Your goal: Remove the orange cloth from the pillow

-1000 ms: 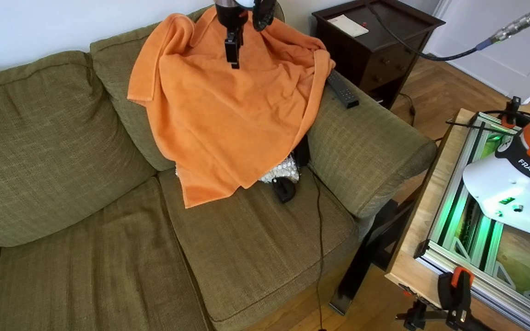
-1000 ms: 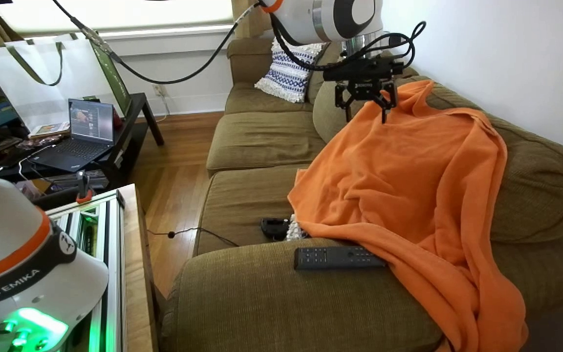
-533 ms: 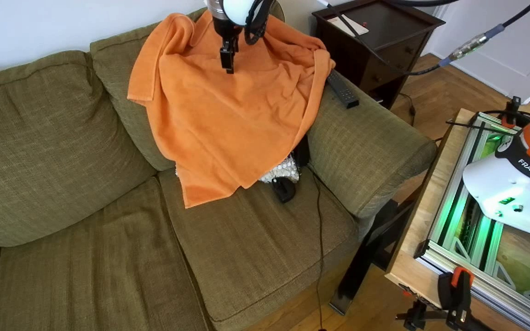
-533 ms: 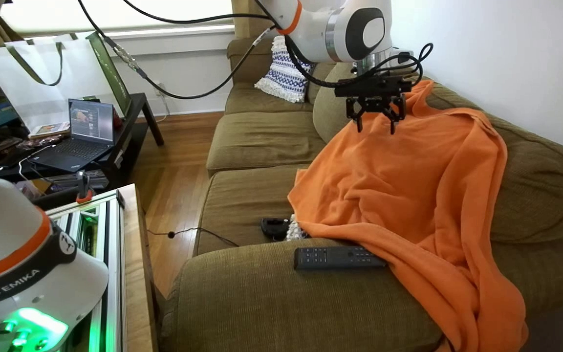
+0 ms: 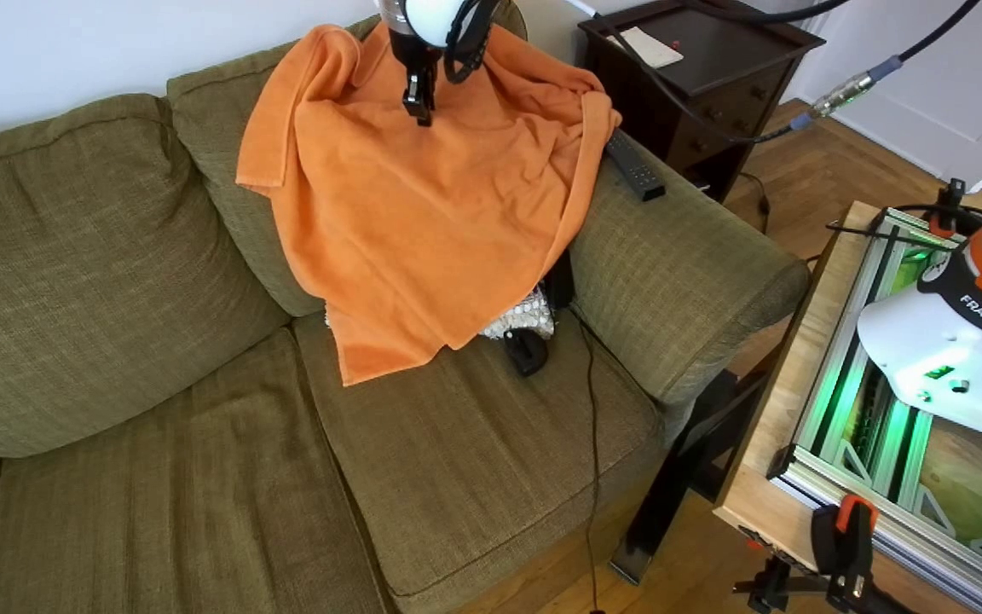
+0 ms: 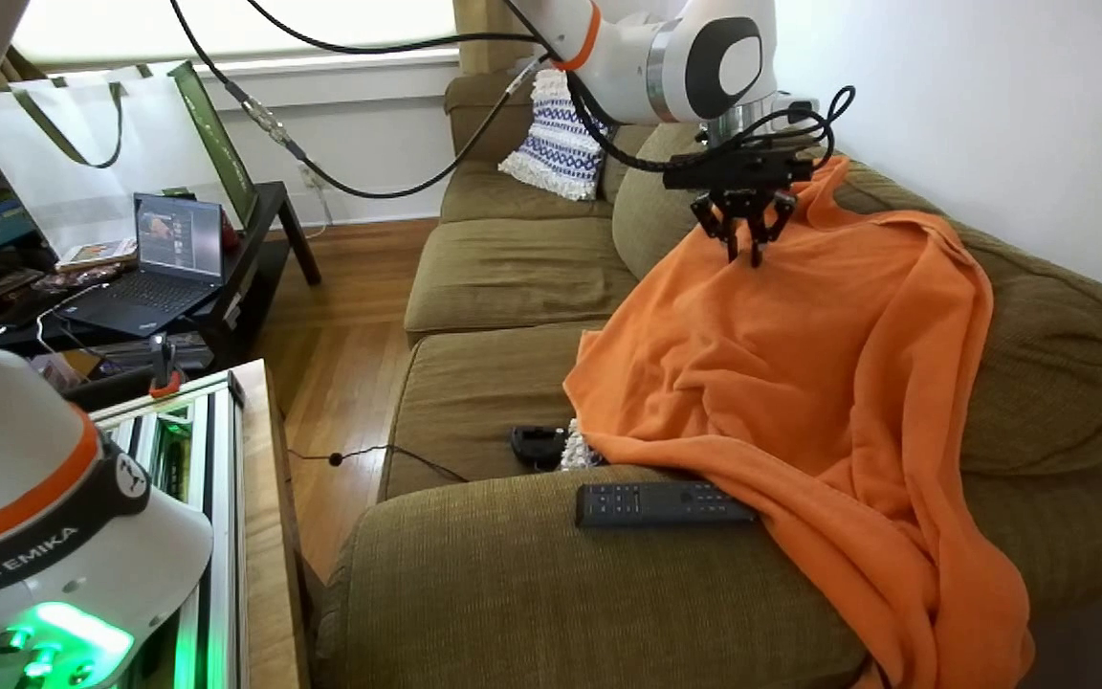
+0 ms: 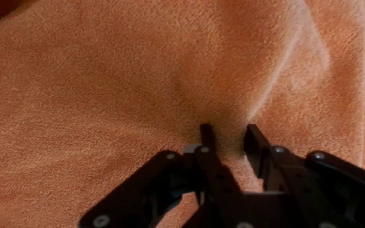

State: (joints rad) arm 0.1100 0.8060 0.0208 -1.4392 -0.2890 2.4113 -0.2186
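Now | hand (image 6: 743, 255) — narrower than before, still apart | orange cloth (image 6: 800, 335) — lower drape unchanged

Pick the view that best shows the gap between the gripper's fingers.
The wrist view: close up, the gripper has its two fingers apart, with orange cloth visible between them. The exterior views show it smaller, either with narrowly parted fingers or with the gap hidden.
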